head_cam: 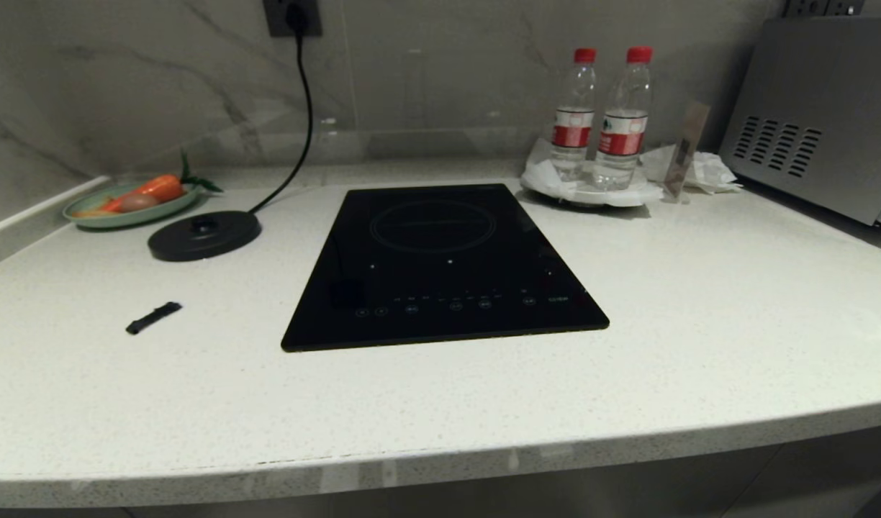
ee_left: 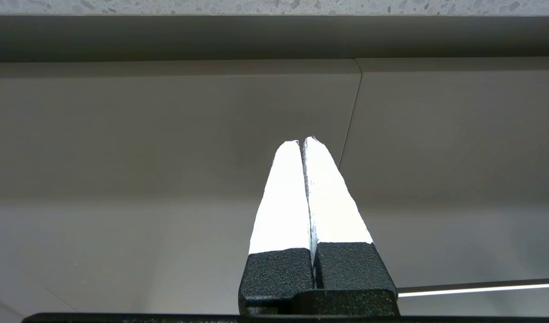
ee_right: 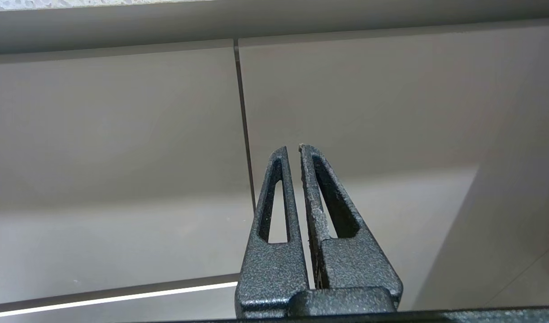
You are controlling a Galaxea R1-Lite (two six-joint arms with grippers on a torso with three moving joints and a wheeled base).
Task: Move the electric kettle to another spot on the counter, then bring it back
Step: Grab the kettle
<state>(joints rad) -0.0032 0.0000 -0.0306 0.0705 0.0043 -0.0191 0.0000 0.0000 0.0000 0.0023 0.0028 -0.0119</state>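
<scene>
White, finely speckled stone tabletop [head_cam: 699, 316] with a thick rounded front edge fills the head view. The electric kettle itself is not visible in any view; its whereabouts cannot be told. Only its flat round black base disc [head_cam: 204, 234] sits at ten o'clock, a black cord [head_cam: 301, 122] running from it up to a wall socket. Beside the disc, further toward ten o'clock, a shallow green plate [head_cam: 95, 214] holds an orange carrot-shaped item [head_cam: 152, 190]. A black glass induction hob [head_cam: 440, 266], smooth and glossy, lies flush at centre. A small black strip [head_cam: 153, 317] lies loose at eight o'clock. At one o'clock two clear plastic bottles [head_cam: 599, 119] with red caps stand on a white dish; a grey vented metal appliance [head_cam: 815, 115] is at two o'clock.

Left gripper [ee_left: 303, 142], white-faced jaws pressed together, and right gripper [ee_right: 293, 147], textured dark metal jaws near enough closed and holding nothing, both hang below the tabletop edge facing plain beige cabinet fronts.

Risks, as judged: no target in sight, so any reach would be blind; the cord could snag an arm; raising either arm could strike the overhanging edge.
</scene>
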